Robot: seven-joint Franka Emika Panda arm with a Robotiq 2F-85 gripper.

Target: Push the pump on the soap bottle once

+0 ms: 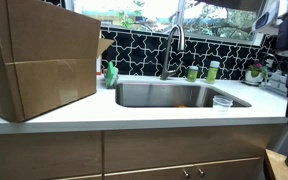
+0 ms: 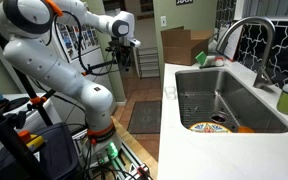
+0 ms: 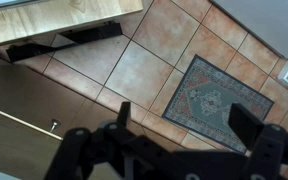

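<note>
A small green soap bottle stands on the white counter at the sink's back corner, next to the big cardboard box. Its pump is too small to make out. My gripper hangs from the white arm out over the floor, well away from the counter and the bottle. In the wrist view the gripper is open and empty, its two dark fingers wide apart above tiles and a patterned rug. The bottle does not show in the wrist view.
A steel sink with a curved faucet is set in the counter. Green and white containers stand behind the sink. The sink also shows in an exterior view. A dish lies in the basin. Wooden cabinets run below the counter.
</note>
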